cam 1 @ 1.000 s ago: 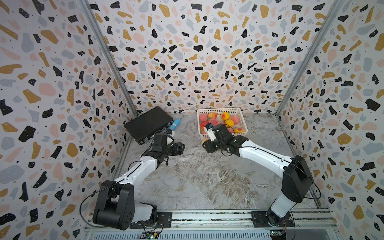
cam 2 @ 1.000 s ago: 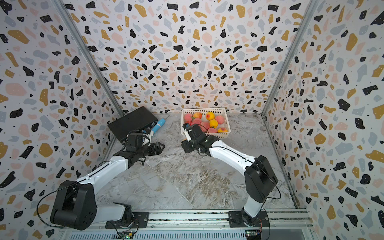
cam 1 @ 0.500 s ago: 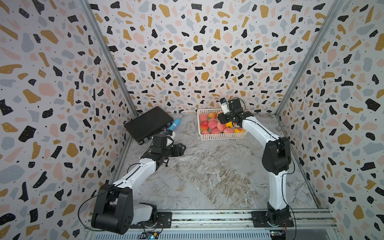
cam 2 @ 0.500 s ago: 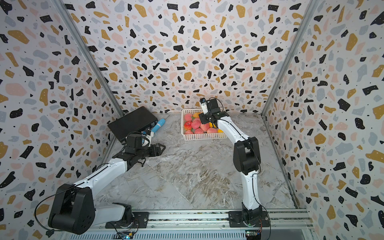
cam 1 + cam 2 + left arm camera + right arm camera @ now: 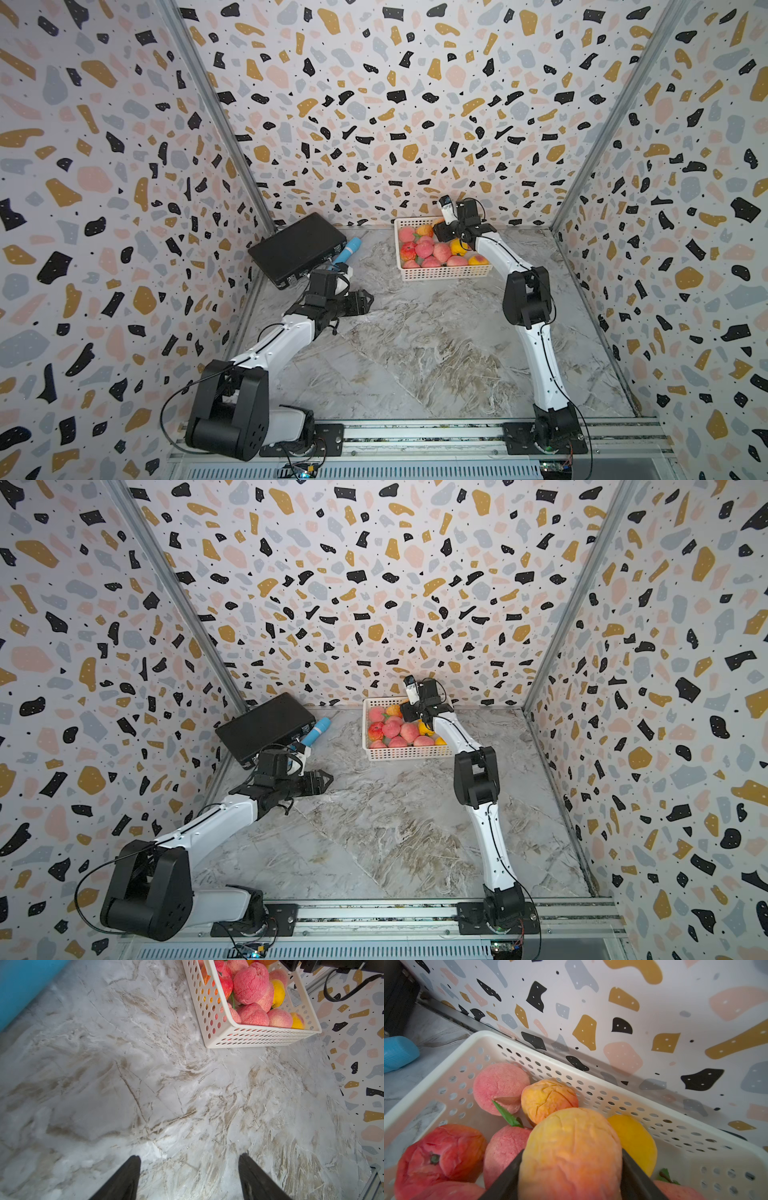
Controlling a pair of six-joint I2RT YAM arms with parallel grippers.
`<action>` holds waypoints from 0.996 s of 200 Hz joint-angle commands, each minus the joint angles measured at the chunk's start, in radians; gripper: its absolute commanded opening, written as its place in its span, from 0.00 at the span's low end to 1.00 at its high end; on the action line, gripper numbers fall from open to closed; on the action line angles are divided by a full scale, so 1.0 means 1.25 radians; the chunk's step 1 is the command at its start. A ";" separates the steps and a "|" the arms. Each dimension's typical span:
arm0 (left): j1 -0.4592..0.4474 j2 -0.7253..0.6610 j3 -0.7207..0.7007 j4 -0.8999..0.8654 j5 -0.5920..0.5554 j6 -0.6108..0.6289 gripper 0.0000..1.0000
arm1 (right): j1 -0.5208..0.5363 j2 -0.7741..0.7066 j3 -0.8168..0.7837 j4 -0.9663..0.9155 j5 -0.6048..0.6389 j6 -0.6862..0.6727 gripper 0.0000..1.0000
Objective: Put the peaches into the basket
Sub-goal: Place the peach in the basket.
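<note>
Your right gripper (image 5: 572, 1157) is clamped on a yellow-orange peach (image 5: 566, 1130), poised over the basket (image 5: 444, 272) by the back wall (image 5: 395, 124); other peaches (image 5: 432, 251) lie inside it. Your left gripper (image 5: 189, 1159) hangs parted and empty over the table (image 5: 145, 1084), well apart from the basket

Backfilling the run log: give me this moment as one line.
right tool: gripping peach over basket | left tool: open, empty, above table

Left pincer (image 5: 189, 1156) agape (right pincer (image 5: 572, 1150) laden)
</note>
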 commanded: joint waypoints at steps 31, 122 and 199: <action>-0.008 0.008 0.017 -0.003 0.010 0.004 0.75 | -0.002 0.015 0.052 0.037 -0.030 0.031 0.88; -0.025 -0.041 0.009 -0.016 0.011 0.017 0.75 | -0.002 -0.238 -0.132 0.064 0.030 0.041 0.94; -0.057 -0.143 -0.013 -0.036 -0.003 0.019 0.75 | -0.005 -0.763 -0.745 0.098 0.214 0.088 0.96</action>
